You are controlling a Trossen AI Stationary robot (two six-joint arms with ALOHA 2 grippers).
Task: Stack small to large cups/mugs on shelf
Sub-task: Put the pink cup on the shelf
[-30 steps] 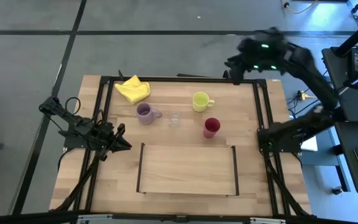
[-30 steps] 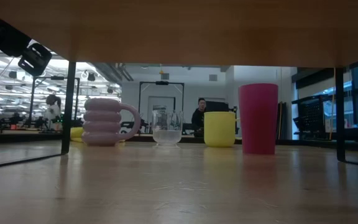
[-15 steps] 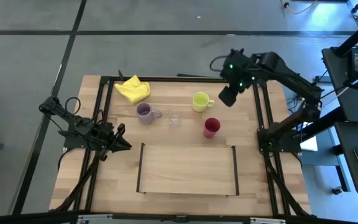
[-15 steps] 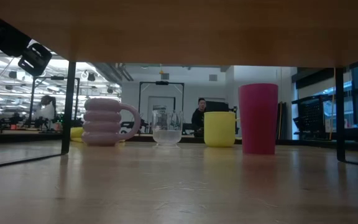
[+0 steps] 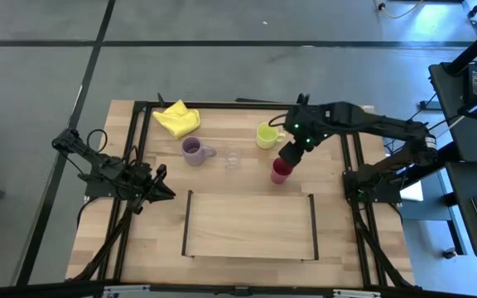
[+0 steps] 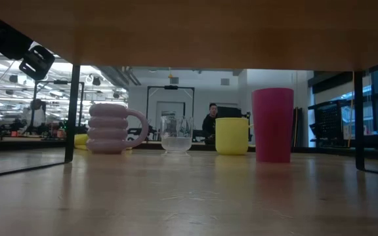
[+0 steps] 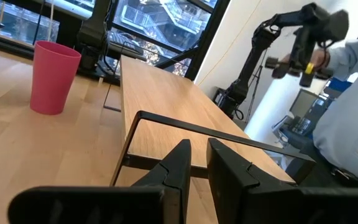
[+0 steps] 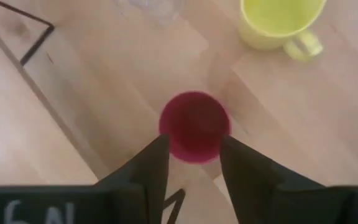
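Nothing is on the shelf [image 5: 249, 225] yet: all four cups stand beyond it, the right gripper [image 5: 291, 155] hovers open, apparently above the red cup [image 5: 281, 170], and the left gripper [image 5: 157, 184] waits nearly closed at the table's left.

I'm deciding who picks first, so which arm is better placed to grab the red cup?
The right. Its gripper hangs open directly above the red cup, fingers either side of its rim from the wrist. The left gripper waits at the table's left edge.

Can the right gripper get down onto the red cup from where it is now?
Probably yes. The right gripper hangs right above the red cup with its fingers open, and nothing lies between them; the yellow-green mug stands apart.
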